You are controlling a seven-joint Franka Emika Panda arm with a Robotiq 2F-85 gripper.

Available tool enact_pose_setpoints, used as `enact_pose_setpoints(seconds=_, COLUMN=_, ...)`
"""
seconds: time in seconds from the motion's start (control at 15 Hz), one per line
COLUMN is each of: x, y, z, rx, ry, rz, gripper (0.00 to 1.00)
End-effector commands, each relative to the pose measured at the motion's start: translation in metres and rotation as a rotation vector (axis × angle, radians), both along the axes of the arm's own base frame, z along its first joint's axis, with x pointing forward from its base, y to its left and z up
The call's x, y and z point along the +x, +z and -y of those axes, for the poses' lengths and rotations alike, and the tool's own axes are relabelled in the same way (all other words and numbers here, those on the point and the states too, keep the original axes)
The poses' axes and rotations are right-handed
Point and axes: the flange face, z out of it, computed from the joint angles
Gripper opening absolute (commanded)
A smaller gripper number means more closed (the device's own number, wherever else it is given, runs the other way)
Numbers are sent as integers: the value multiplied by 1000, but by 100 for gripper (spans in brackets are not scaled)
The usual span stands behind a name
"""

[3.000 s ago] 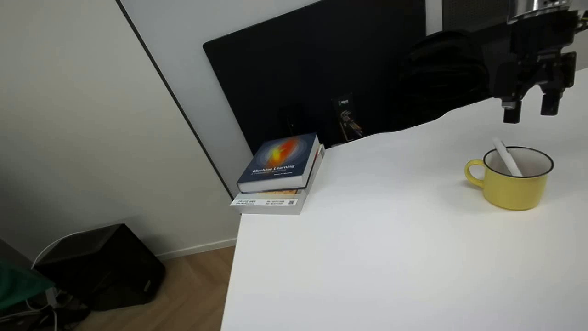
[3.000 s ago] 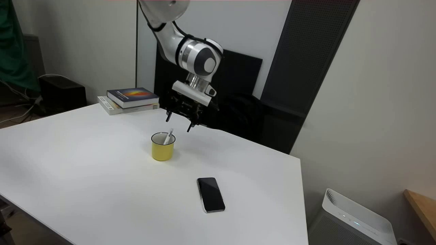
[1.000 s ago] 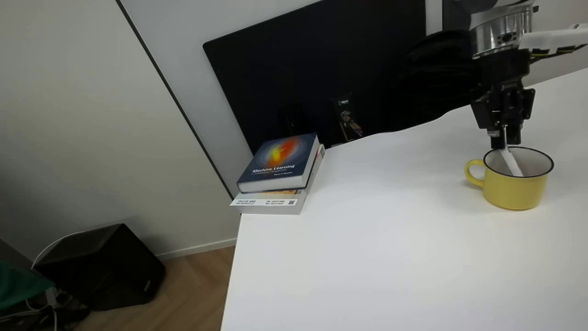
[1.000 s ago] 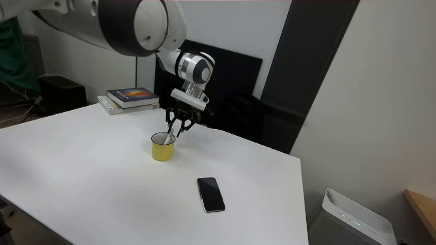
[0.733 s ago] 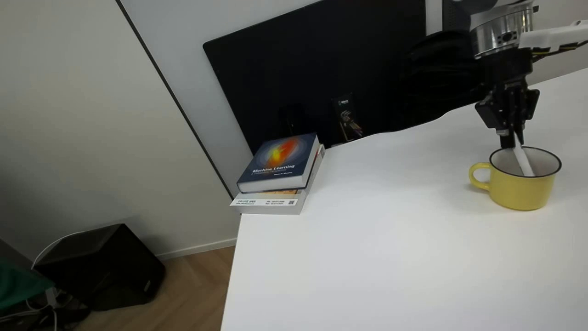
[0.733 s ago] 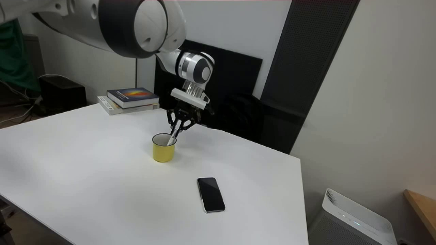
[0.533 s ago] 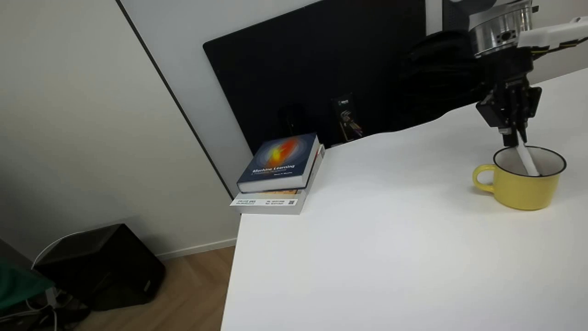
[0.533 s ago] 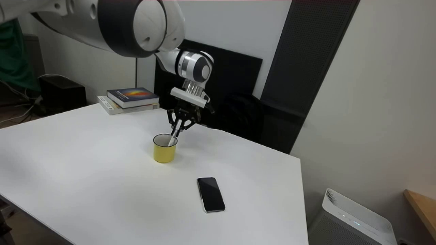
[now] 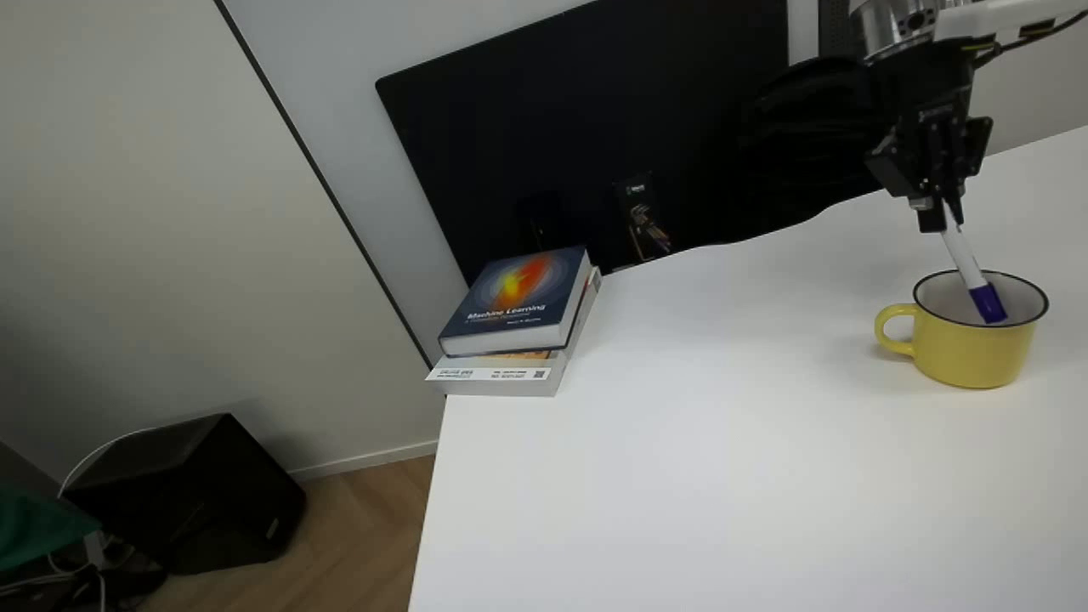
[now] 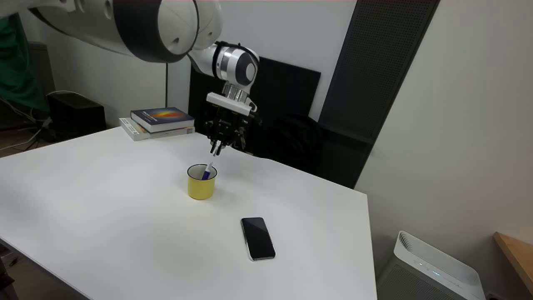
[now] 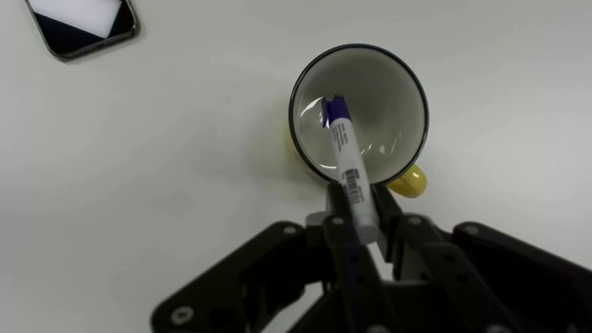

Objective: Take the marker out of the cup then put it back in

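- Marker (image 9: 969,271) is slanting, dark blue end down; whether that end is sitting inside the mouth of the cup (image 9: 971,357) or just above it, we are finding hard to tell.
- We are gripping its white upper part with the gripper (image 11: 360,194), jaws standing close, only the marker between them.
- Taking out: we are judging it nearly done.
- Putting back: all of it, we are reckoning, is remaining.
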Motion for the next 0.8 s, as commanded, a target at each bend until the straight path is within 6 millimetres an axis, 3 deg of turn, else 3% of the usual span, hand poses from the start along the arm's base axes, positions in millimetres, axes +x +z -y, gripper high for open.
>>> enact_pose_setpoints(seconds=0.0, x=1, y=54, z=3, rx=-25, ry=-43, rz=19, gripper=4)
enact_pose_setpoints(seconds=0.4, x=-27, y=126, z=13, rx=-13, ry=-34, rz=21, gripper=4)
enact_pose_setpoints(seconds=0.73, x=-60, y=144, z=29, rx=-5, ry=-84, rz=23, gripper=4)
